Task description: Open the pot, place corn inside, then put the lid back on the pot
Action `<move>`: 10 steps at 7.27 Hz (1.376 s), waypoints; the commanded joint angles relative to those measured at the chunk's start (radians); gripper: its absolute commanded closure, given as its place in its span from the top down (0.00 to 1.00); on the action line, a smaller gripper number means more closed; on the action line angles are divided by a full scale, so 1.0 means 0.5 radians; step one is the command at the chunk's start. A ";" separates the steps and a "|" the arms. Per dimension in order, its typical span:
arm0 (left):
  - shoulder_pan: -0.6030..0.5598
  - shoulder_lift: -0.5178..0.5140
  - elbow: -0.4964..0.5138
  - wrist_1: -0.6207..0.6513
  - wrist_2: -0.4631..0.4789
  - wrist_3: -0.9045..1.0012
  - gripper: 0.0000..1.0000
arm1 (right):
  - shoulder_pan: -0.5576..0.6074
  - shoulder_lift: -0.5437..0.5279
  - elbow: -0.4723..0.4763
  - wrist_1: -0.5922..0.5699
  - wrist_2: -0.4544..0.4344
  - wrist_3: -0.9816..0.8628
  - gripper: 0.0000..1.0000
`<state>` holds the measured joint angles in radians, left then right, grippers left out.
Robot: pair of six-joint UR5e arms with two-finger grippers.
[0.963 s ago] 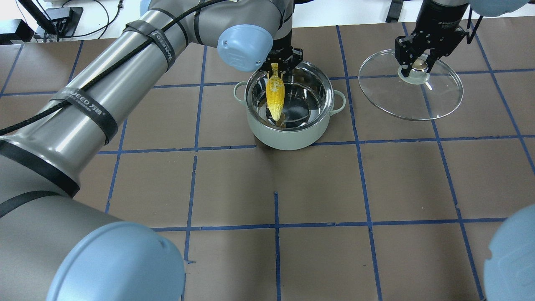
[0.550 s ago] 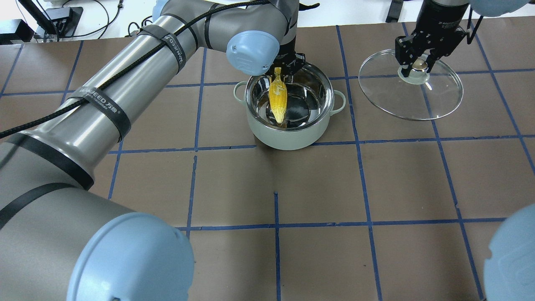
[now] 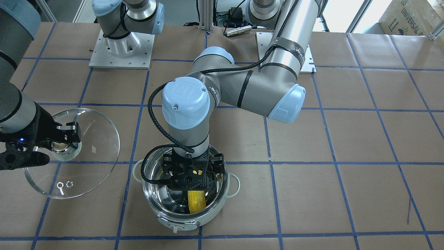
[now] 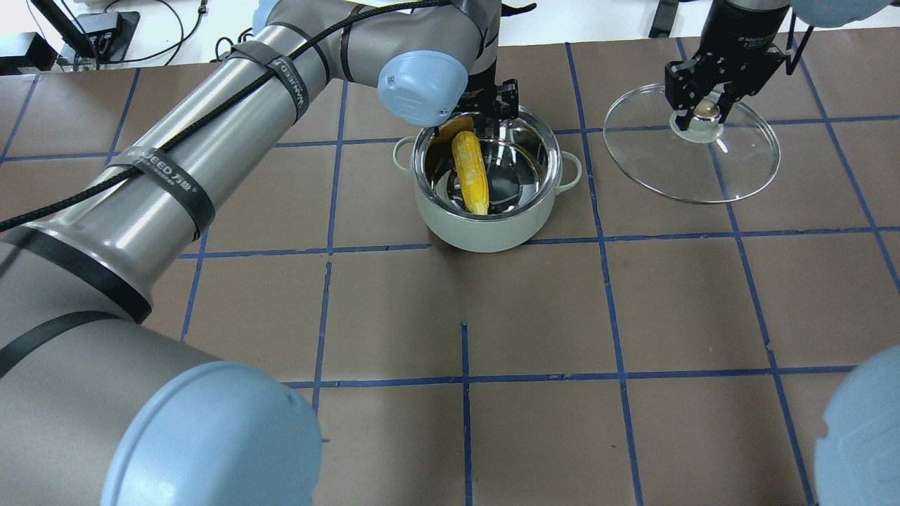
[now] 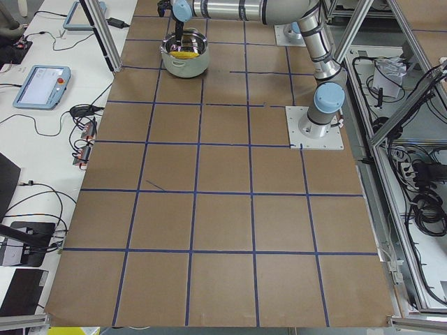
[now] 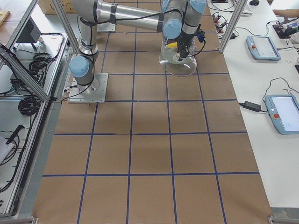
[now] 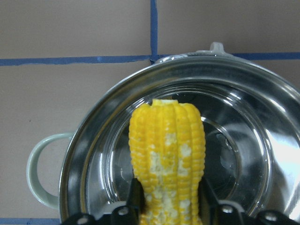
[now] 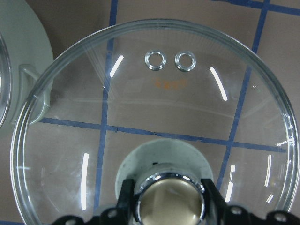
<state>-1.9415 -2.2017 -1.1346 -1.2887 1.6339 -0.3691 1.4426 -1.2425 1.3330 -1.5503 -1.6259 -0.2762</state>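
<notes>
The pot (image 5: 186,61) stood in the upper left of the frame on the brown table (image 5: 223,209) with its blue tape grid, and a strip of the yellow corn (image 5: 183,51) showed inside its rim. The near arm (image 5: 318,63) stood on a base plate (image 5: 314,137) right of centre, stretched along the top edge and held the left gripper (image 5: 177,38) over the pot — too small to tell how its jaws stood. Down the left edge a white bench (image 5: 24,150) carried a tablet (image 5: 40,78) and loose cables (image 5: 84,129) — more cables hung at the right.
</notes>
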 commanded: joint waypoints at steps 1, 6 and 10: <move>0.145 0.032 -0.019 -0.024 0.015 0.224 1.00 | 0.017 -0.040 0.018 0.017 0.000 0.101 0.18; 0.795 0.814 -0.668 -0.343 0.024 1.041 1.00 | 0.241 -0.191 0.185 -0.289 0.103 0.554 0.16; 0.898 1.271 -1.017 -0.349 0.003 1.134 1.00 | 0.682 0.247 -0.244 -0.320 0.083 1.162 0.20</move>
<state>-1.4970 -1.5972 -1.6272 -1.4593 1.6368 0.1976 1.7326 -1.1999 1.2914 -1.7091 -1.5811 0.2242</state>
